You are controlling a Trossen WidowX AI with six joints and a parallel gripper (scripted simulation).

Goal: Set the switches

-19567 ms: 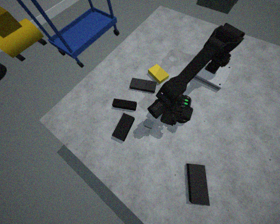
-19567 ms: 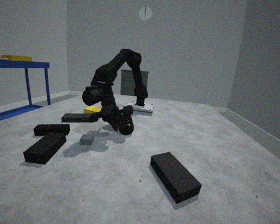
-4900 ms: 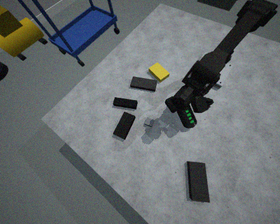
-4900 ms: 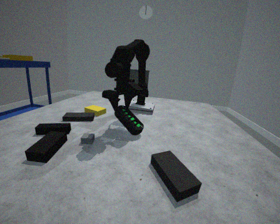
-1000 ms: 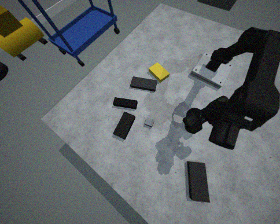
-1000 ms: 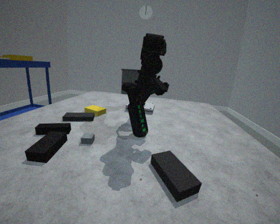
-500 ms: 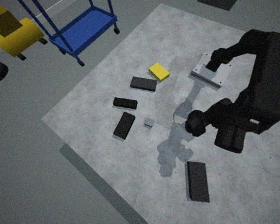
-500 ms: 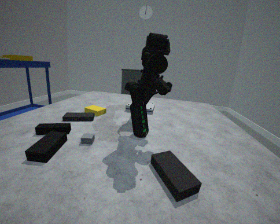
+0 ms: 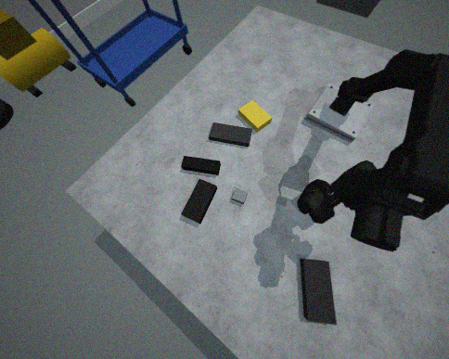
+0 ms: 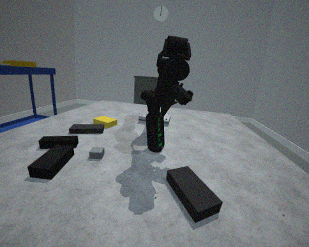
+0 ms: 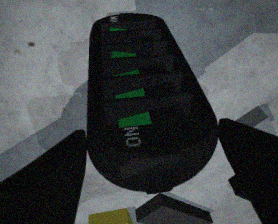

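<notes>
The dark controller unit [image 10: 155, 134] [image 11: 150, 160] is held in the air above the bench, its long side steeply upright in the exterior view. My gripper [image 11: 153, 132] is shut on it, with one finger on each long side near its rounded end. The wrist view shows its switch face, with several green switch ends in a row and ON printed beside the nearest. The green patches differ in size; exact switch positions are hard to read. The label on the underside is hidden. In the top view the unit does not stand out from the dark arm.
Dark blocks [image 9: 230, 134] [image 9: 200, 165] [image 9: 198, 201] [image 10: 86, 129], a yellow block [image 9: 254, 115] [image 10: 105, 121] and a small grey block [image 9: 238, 196] [image 10: 96, 152] lie on the left. Another dark block [image 9: 318, 291] [image 10: 194, 191] lies near the front. The arm stands on a white base plate [image 9: 330, 123].
</notes>
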